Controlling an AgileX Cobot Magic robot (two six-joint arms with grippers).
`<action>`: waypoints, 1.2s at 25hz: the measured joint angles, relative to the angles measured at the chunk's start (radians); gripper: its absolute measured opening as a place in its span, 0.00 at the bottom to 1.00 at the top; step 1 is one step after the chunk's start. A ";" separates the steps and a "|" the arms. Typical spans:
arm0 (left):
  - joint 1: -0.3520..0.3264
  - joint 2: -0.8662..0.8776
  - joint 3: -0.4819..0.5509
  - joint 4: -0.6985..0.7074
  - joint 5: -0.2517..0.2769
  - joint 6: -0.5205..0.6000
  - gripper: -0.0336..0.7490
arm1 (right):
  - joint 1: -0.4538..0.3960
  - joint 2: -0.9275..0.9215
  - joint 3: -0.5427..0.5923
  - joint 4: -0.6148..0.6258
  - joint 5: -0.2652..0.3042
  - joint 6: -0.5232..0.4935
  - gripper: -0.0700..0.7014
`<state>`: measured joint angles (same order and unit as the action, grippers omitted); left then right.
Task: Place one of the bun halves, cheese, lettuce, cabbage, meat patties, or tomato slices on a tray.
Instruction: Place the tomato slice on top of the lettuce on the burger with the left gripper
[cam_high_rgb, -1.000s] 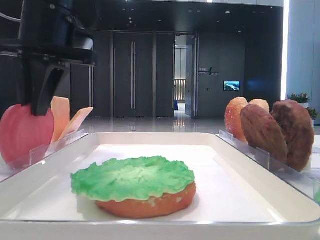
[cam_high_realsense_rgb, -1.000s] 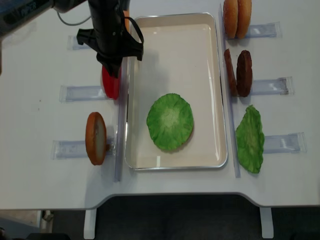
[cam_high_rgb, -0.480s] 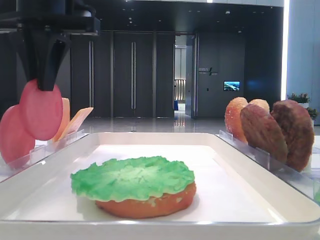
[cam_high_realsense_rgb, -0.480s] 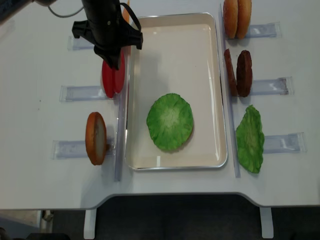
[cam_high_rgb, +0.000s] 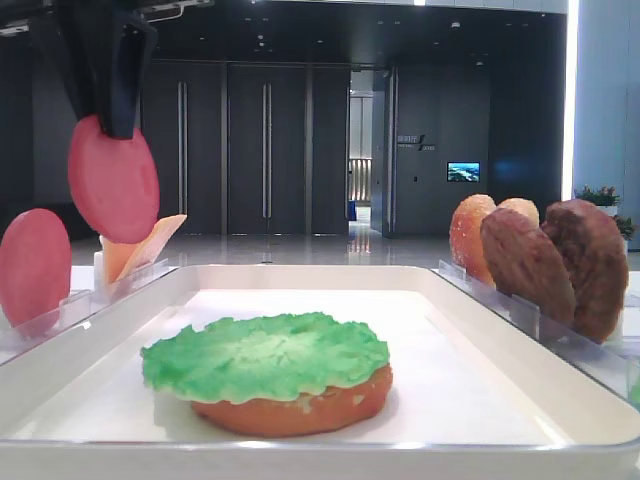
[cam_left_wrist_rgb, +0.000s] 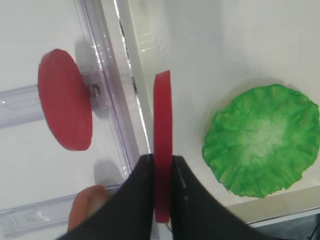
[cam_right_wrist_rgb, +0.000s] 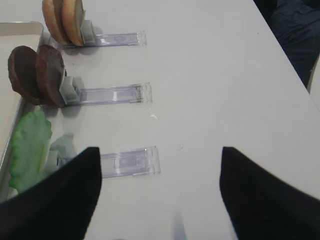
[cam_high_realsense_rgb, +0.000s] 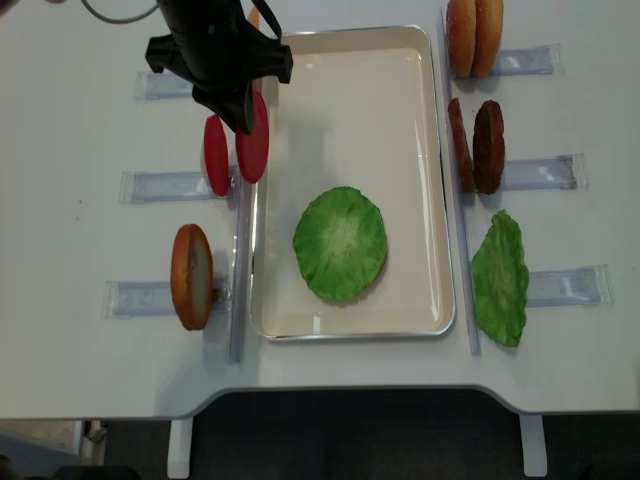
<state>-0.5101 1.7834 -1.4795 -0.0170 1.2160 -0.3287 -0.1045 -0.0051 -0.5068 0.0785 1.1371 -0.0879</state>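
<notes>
My left gripper (cam_high_realsense_rgb: 240, 118) is shut on a pinkish-red tomato slice (cam_high_realsense_rgb: 253, 150), which hangs upright on edge over the left rim of the white tray (cam_high_realsense_rgb: 350, 80). In the left wrist view the slice (cam_left_wrist_rgb: 162, 125) is pinched between the black fingers (cam_left_wrist_rgb: 142, 200). The second tomato slice (cam_high_realsense_rgb: 215, 155) stands in its clear holder to the left of the tray. A green lettuce leaf (cam_high_realsense_rgb: 340, 243) lies on a flat bun half (cam_high_rgb: 300, 410) inside the tray. My right gripper (cam_right_wrist_rgb: 160, 200) is open over bare table with nothing between its fingers.
Right of the tray stand two bun halves (cam_high_realsense_rgb: 474, 38) and two meat patties (cam_high_realsense_rgb: 477, 145), and another lettuce leaf (cam_high_realsense_rgb: 500, 278) leans on a holder. One more bun half (cam_high_realsense_rgb: 190, 277) stands left of the tray. Cheese slices (cam_high_rgb: 140, 250) sit at the far left.
The left gripper has lifted one tomato slice out of its holder, up and to the right, to the tray's left rim. The other slice stays in the holder.
</notes>
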 joint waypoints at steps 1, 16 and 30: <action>0.000 -0.001 0.000 -0.017 0.001 0.016 0.11 | 0.000 0.000 0.000 0.000 0.000 0.000 0.72; 0.000 -0.002 0.001 -0.358 -0.006 0.272 0.11 | 0.000 0.000 0.000 0.000 0.000 0.000 0.72; 0.000 -0.062 0.124 -0.608 -0.111 0.462 0.11 | 0.000 0.000 0.000 0.000 0.000 0.000 0.72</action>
<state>-0.5101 1.7219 -1.3559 -0.6254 1.1052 0.1334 -0.1045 -0.0051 -0.5068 0.0785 1.1371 -0.0879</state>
